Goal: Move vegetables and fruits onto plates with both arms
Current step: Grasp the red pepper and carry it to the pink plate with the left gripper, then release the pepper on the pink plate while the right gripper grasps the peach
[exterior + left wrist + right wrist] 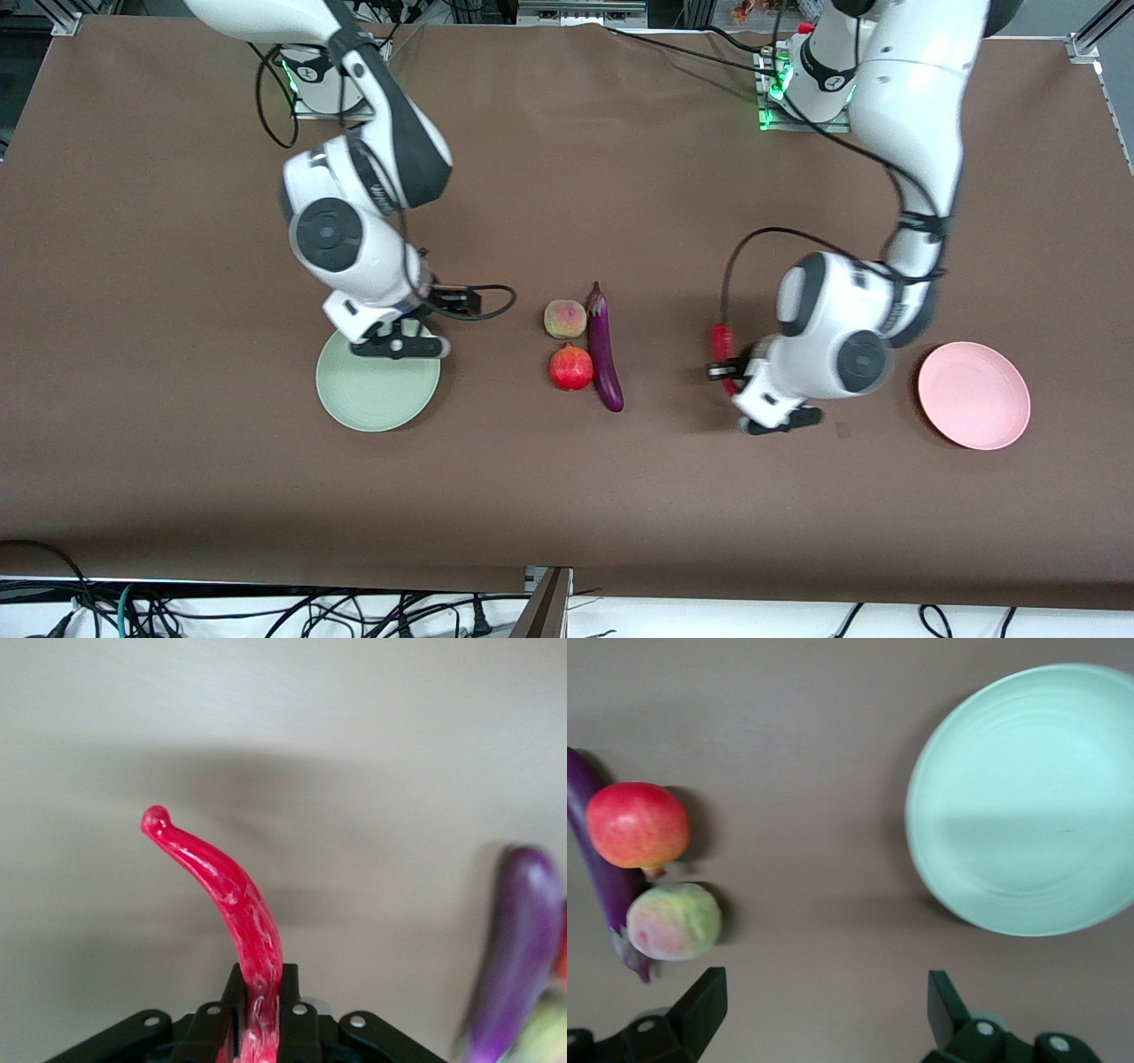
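Brown table [567, 496] under both arms, cables along the edge nearest the front camera.

Front view: right gripper [399, 344] over the rim of the green plate [376, 394], at the right arm's end of the table. Midway along the table, peach [565, 319] and pomegranate [571, 368] side by side against the eggplant [604, 350], the pomegranate nearer the camera, the eggplant on the side toward the left arm. Left gripper [728, 365] low over bare table between the eggplant and the pink plate [974, 395], clamped on the red chili [723, 341]. Pink plate at the left arm's end, holding nothing.

Left wrist view: left gripper [259, 1028] pinched tight on the thick end of the chili [232, 895], the curved tip sticking out over the table. Eggplant [518, 948] blurred at the frame edge.

Right wrist view: fingers [700, 1010] of the right gripper [824, 1010] spread wide, gripping nothing, bare table between them. Green plate [1028, 815] in plain sight with nothing on it. Pomegranate [638, 826] and peach [673, 921] close together, both touching the eggplant [602, 877].
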`<state>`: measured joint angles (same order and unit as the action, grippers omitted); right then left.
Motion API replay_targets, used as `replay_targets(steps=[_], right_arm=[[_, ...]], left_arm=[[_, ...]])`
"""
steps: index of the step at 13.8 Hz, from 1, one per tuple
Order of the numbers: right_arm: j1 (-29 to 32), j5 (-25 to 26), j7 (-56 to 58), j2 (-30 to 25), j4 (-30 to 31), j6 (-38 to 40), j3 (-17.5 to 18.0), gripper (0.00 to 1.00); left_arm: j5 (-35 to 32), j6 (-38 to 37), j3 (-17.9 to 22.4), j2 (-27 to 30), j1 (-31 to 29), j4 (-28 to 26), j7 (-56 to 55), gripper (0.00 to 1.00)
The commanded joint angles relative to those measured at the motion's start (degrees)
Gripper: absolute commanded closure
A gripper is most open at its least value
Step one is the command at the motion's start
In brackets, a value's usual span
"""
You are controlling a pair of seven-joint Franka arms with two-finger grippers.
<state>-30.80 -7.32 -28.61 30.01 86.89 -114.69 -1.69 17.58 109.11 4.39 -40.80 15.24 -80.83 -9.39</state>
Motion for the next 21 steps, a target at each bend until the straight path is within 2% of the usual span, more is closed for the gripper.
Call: replay_targets(steps=[1,6,9,10,12,13,14,16,19,21], right_arm=[[-3.6,-0.8,-6.6,2.7,-0.8,-3.9,-0.6,0.0],[-9.7,-0.8,-17.2,8.4,-0.8,-14.6,-0.6,0.0],[-11.7,-0.7,-20.3,10.8,-0.8,-19.1,-0.6,0.0],[-11.8,-0.8,-20.4,11.4,-0.8,-20.0,-0.6,0.0],[-12.8,-0.8,-20.8,12.7,-0.8,-21.8,-0.6,0.0],[-13.1,-0.8,-20.8,13.2,-0.8,-22.6,-0.6,0.0],[-13.4,-0.7,-20.8,13.7,-0.8,-23.4,-0.6,0.0],[-13.6,-0.7,-20.7,14.6,-0.8,-25.0,-0.6,0.0],[-13.8,-0.7,-20.7,15.7,-0.8,-26.9,-0.6,0.0],[-13.9,-0.6,-20.5,16.1,-0.8,-27.1,-0.6,0.0]], left_arm=[[-6.8,-3.8,1.9,1.4,-5.6,-1.1,18.4,1.0],[-14.7,-4.3,2.7,-0.1,-19.8,-1.2,42.3,1.0],[-15.7,-0.9,2.8,-0.7,-23.9,-1.1,48.0,1.0],[-16.6,1.9,2.9,-1.1,-24.5,-1.1,48.8,0.91],[-18.3,4.9,2.8,-2.0,-25.2,-1.0,50.1,0.28],[-18.0,5.0,2.8,-2.4,-25.5,-0.4,50.2,0.0],[-17.6,4.8,2.6,-2.4,-27.0,0.8,50.1,0.0],[-17.6,3.7,2.0,-1.7,-26.2,1.4,49.8,0.0],[-16.7,-1.1,0.3,0.3,-21.7,2.5,47.3,0.0],[-8.8,-3.0,-1.0,0.0,-19.9,4.2,44.1,0.0]])
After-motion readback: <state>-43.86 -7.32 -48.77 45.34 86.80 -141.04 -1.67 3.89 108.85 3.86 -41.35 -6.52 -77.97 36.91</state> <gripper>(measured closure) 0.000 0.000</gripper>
